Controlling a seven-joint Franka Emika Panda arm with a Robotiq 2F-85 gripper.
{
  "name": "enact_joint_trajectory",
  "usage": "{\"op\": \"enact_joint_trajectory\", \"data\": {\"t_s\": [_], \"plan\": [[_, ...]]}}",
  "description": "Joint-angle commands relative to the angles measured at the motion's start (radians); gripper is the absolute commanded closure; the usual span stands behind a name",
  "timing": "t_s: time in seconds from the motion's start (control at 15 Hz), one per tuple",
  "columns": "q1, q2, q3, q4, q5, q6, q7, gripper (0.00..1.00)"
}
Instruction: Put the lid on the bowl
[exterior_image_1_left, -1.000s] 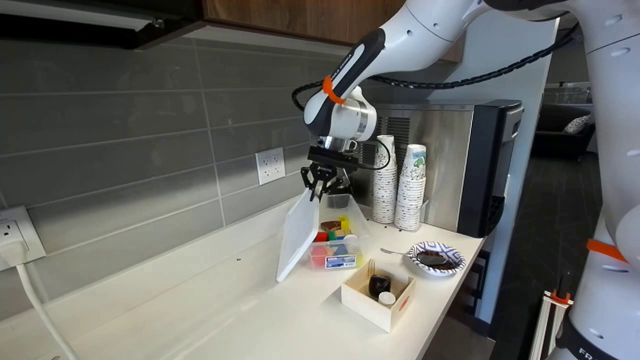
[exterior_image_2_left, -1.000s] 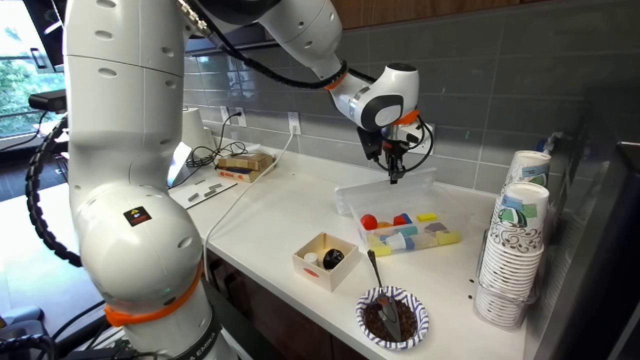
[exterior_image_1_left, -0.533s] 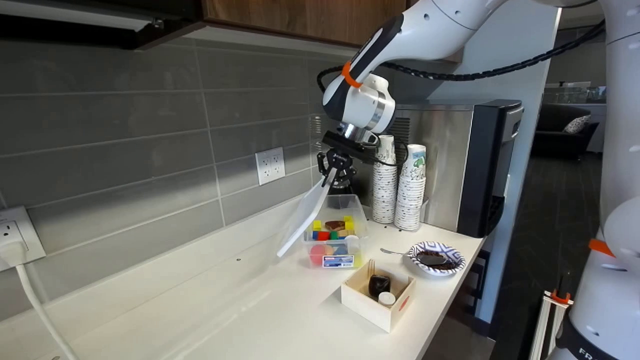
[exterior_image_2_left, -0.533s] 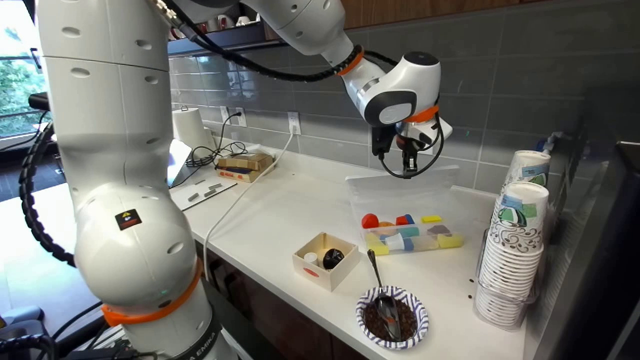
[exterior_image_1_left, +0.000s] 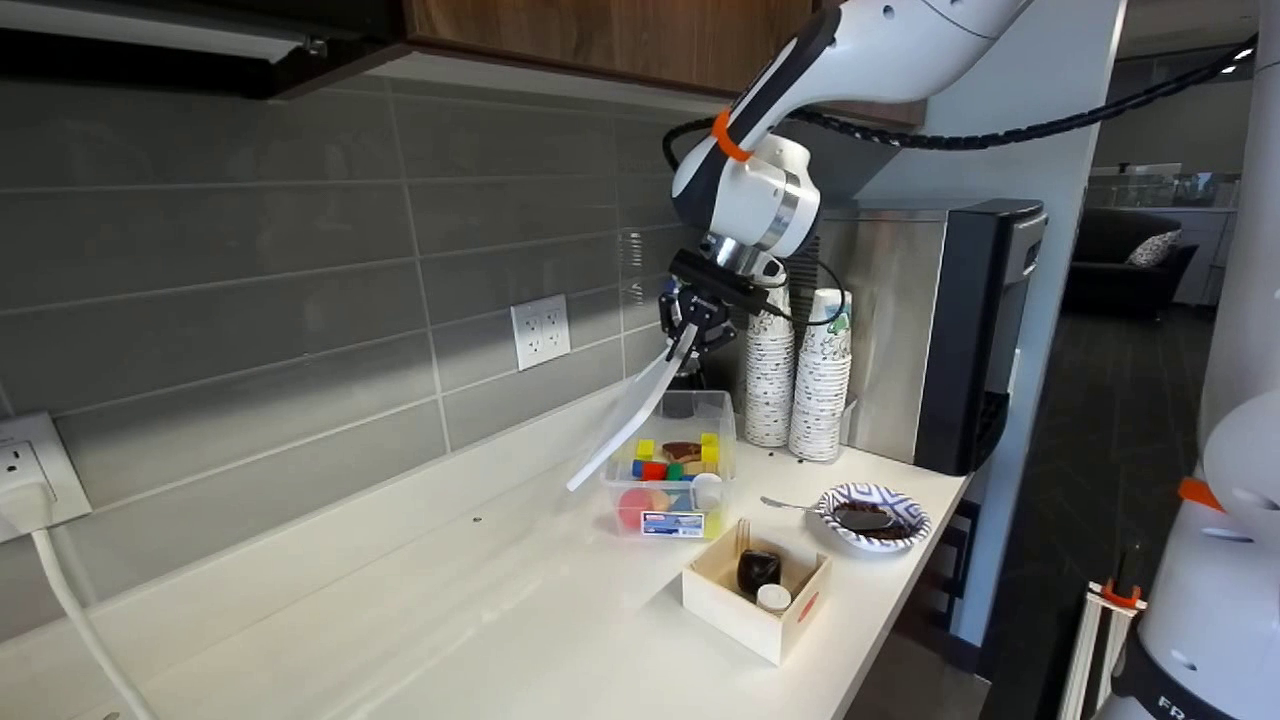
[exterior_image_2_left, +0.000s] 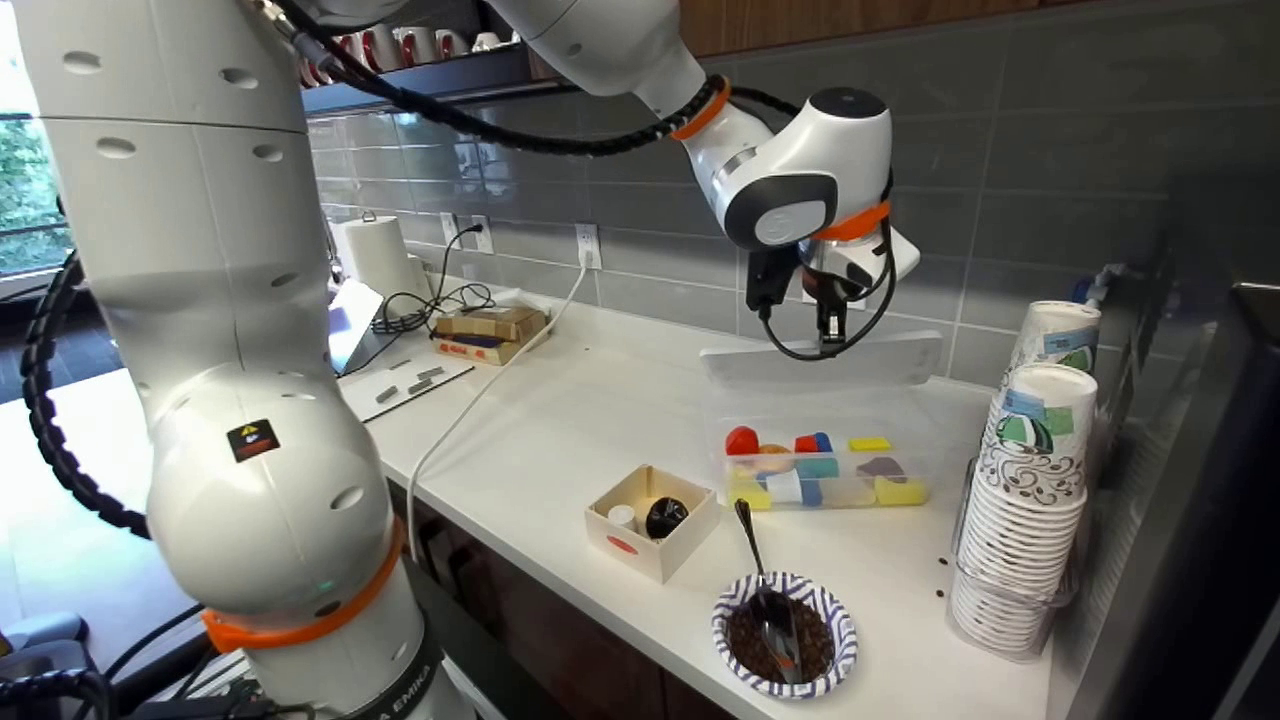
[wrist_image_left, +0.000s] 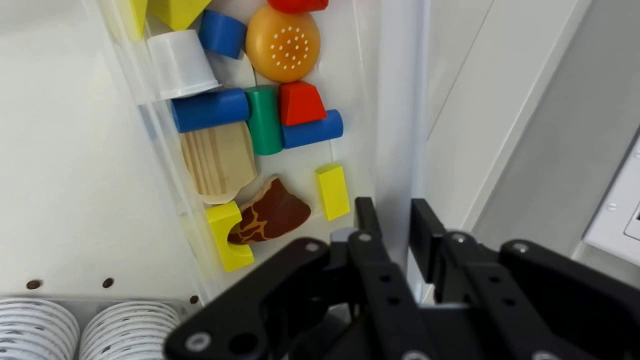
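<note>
My gripper (exterior_image_1_left: 684, 342) is shut on one edge of the lid (exterior_image_1_left: 632, 415), a flat white rectangle. The lid slants down and away from the jaws, above the back-wall side of the tub. In an exterior view the gripper (exterior_image_2_left: 832, 340) holds the lid (exterior_image_2_left: 740, 368) behind and above the tub. In the wrist view the lid (wrist_image_left: 397, 115) runs nearly edge-on between the fingertips (wrist_image_left: 392, 205). The bowl, a low translucent tub (exterior_image_1_left: 672, 524), stands open on the counter with coloured pieces inside. The tub's coloured pieces show in the wrist view, left of the lid.
A wooden box (exterior_image_1_left: 730, 612) and a patterned dish (exterior_image_1_left: 835, 500) with a spoon stand in front of the tub. Stacked paper cups (exterior_image_1_left: 822, 400) stand beside it, near a steel machine (exterior_image_1_left: 890, 340). The tiled wall (exterior_image_1_left: 530, 250) is close behind the lid.
The gripper has risen and moved towards the cups, carrying the lid. The lid has gone from steeply hanging to a flatter slant. The tub has turned slightly on the counter.
</note>
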Motion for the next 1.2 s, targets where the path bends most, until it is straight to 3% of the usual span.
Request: {"op": "enact_joint_trajectory", "data": {"t_s": [0.0, 0.8, 1.13], "plan": [[0.001, -0.062, -0.007, -0.071, 0.003, 0.029, -0.011, 0.94], [-0.02, -0.144, -0.04, -0.19, 0.028, 0.105, -0.073, 0.94], [-0.019, -0.171, -0.043, -0.242, 0.167, 0.159, -0.202, 0.94]]}}
